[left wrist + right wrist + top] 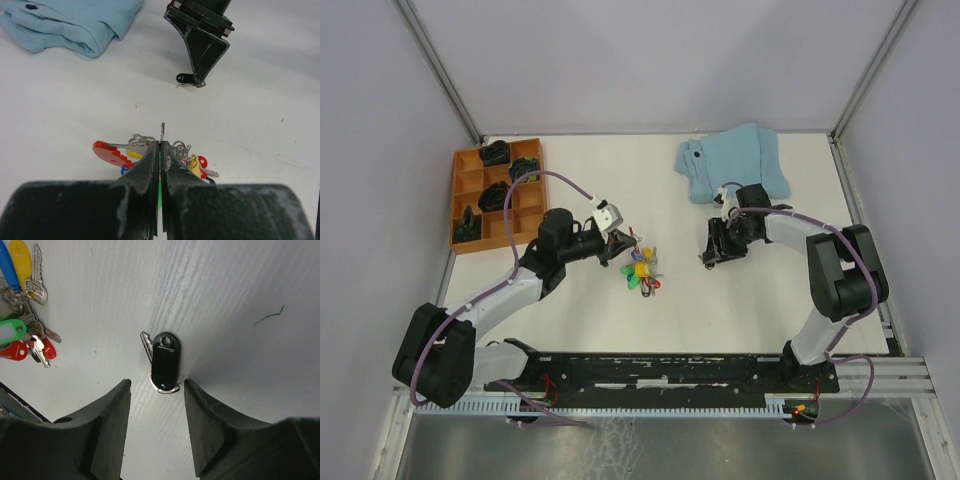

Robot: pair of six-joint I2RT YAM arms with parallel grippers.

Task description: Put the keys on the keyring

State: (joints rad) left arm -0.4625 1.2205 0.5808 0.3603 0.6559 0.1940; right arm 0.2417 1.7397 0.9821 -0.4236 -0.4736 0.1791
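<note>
The keys (642,272) lie in a bright bunch mid-table, with blue, yellow, green and red heads (22,335). The keyring (107,152), a thin metal ring, is at the bunch's left side. My left gripper (161,142) is shut right at the bunch (192,162), pinching a thin metal strip that sticks up from its tips; whether that strip belongs to the keyring I cannot tell. My right gripper (155,382) is open and pointing down at the table. A single black-headed key (165,362) lies flat just beyond its fingertips, untouched.
A folded light-blue cloth (730,160) lies at the back, behind the right arm. An orange divided tray (470,160) with dark lumps sits at the back left. The two grippers (618,248) (710,258) face each other across the bunch.
</note>
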